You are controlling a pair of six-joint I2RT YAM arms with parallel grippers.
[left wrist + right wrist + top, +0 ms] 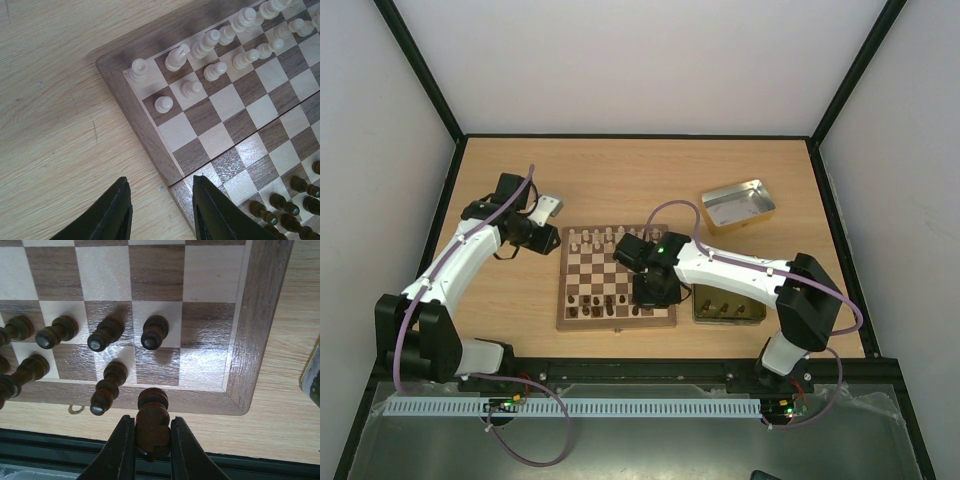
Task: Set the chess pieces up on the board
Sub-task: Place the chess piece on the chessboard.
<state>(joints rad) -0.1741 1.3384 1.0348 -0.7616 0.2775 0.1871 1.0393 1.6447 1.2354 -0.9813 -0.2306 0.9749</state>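
Holding: my right gripper is squeezed shut on one dark chess piece.
Where the piece is: it hangs just over the near edge of the board, close to the right-hand corner. I cannot tell if it touches the wood.
Empty spots: the corner square and the squares beside it have nothing on them.
Neighbours: the other dark pieces stand in a bunch in the two near rows of the board. One is just beside my fingers.
Best move, I think: go slowly to an empty square in the near row. Keep the piece straight up and set it down in the middle of the square.
Watch out: my fingers could knock the close neighbour over. Coming down from above looks safer than sliding sideways.
Letting go: open only a little once the bottom sits flat, then lift straight up.
Other hand: my left gripper is open and holds nothing. It hangs over the left edge of the board.
Pale pieces: they stand in two rows on the far side, well apart from my job.
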